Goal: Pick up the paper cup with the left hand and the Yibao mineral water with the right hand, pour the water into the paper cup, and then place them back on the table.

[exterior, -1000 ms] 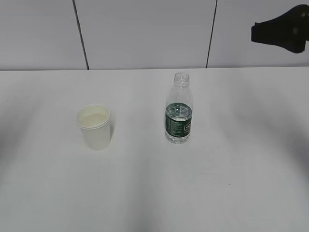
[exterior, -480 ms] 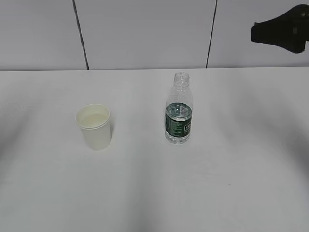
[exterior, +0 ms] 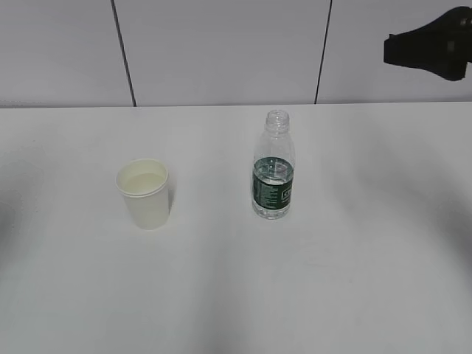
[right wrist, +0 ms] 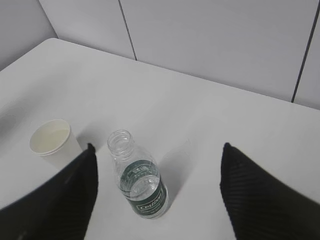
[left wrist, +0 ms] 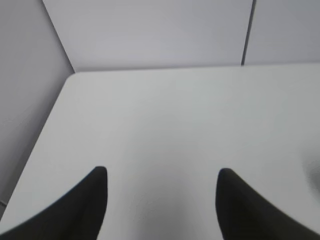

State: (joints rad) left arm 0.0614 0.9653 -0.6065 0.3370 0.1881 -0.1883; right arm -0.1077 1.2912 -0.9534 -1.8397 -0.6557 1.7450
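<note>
Right pincer (right wrist: 157, 192) hangs spread wide and empty up and to the right of the Yibao bottle (exterior: 273, 168), which stands upright, long axis vertical, capless. The paper cup (exterior: 144, 193) sits upright to the bottle's left on the white tabletop (exterior: 236, 295). Left pincer (left wrist: 161, 200) is released too, cup out of its sight. Against the earlier frames, nothing on the tabletop has shifted.

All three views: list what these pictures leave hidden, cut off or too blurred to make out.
- Left wrist view: paper cup and bottle lie outside the frame; only blurred fingertips over bare table.
- Right wrist view: the left fingertip covers the cup's lower side.
- Exterior view: left gripper out of frame; the dark right gripper is cut off by the right edge.
- Label text besides the brand name: too small to read.
</note>
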